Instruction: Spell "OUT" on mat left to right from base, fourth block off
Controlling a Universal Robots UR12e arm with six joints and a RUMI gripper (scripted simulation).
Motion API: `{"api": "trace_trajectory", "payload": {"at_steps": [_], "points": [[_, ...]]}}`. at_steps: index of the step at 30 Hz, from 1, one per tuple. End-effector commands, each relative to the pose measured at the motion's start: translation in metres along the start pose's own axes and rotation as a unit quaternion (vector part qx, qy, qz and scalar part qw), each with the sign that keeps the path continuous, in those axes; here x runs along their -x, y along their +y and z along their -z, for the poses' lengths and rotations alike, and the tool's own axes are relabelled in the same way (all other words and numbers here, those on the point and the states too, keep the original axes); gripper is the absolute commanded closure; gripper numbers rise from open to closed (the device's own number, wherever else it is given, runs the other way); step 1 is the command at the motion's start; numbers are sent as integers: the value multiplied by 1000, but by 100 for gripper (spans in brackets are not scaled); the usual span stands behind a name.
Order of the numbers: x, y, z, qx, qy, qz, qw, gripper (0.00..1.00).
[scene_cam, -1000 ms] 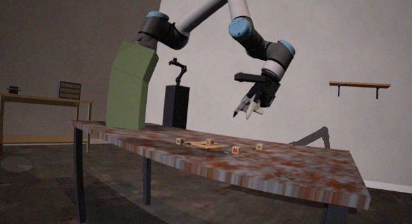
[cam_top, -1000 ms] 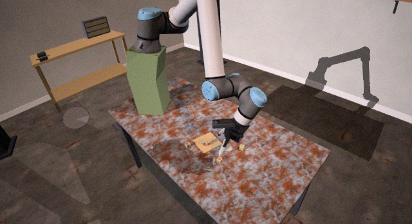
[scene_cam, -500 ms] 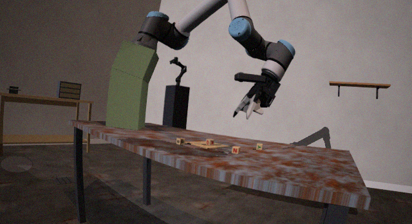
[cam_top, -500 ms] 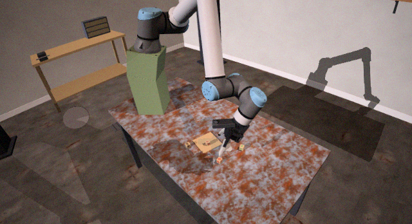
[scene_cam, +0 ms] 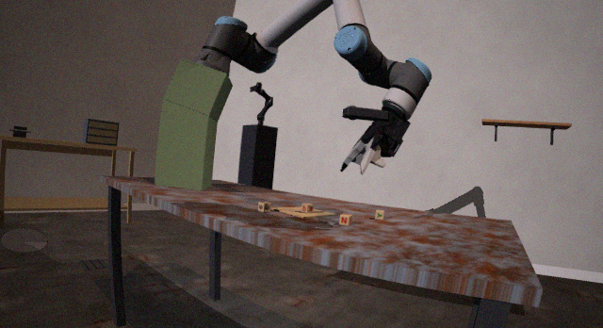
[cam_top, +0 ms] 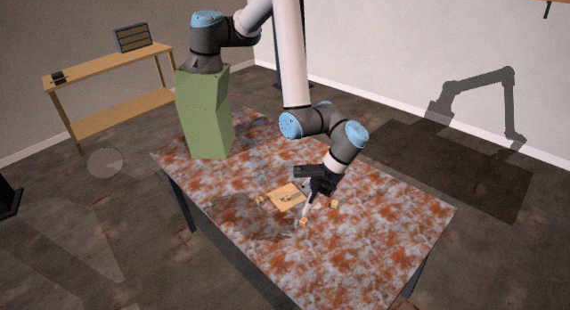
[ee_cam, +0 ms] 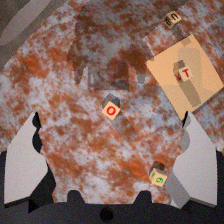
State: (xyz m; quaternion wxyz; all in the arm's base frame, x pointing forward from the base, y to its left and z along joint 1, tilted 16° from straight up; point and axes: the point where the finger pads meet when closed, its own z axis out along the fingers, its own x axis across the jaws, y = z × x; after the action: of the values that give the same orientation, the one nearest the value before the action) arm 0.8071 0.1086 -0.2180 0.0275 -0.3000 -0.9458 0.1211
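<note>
so the gripper (cam_top: pixel 305 200) (scene_cam: pixel 354 170) (ee_cam: pixel 111 112) is up above the table (cam_top: pixel 356 252) (scene_cam: pixel 424 243) (ee_cam: pixel 40 95), its fingers spread wide apart with nothing between them. the t block (cam_top: pixel 287 197) (scene_cam: pixel 307 207) (ee_cam: pixel 185 74) is the only one on the mat (cam_top: pixel 278 203) (scene_cam: pixel 306 214) (ee_cam: pixel 165 70), red letter up. the red o block (cam_top: pixel 303 222) (scene_cam: pixel 345 220) (ee_cam: pixel 111 110) sits on the table off the mat, and a block with a green mark (cam_top: pixel 334 204) (scene_cam: pixel 380 215) (ee_cam: pixel 158 177) is off it too. last one, the block with dark letters (cam_top: pixel 260 200) (scene_cam: pixel 264 206) (ee_cam: pixel 172 19), is just beside the mat, can't really tell its top letter.
</note>
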Motion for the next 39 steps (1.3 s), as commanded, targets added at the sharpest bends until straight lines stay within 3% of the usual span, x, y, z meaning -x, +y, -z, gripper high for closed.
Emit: {"api": "trace_trajectory", "payload": {"at_steps": [1,3,12,14,18,25,39], "points": [[-14,-25,-17,-1,0,-1,1000,0],[-14,-25,-17,-1,0,-1,1000,0],[-84,-118,-74,-1,1,-1,1000,0],[-85,-118,-74,-1,1,-1,1000,0],[-115,-152,-88,-1,1,-1,1000,0],[-131,-169,-94,-1,1,-1,1000,0],[-131,-168,-95,-1,1,0,1000,0]]}}
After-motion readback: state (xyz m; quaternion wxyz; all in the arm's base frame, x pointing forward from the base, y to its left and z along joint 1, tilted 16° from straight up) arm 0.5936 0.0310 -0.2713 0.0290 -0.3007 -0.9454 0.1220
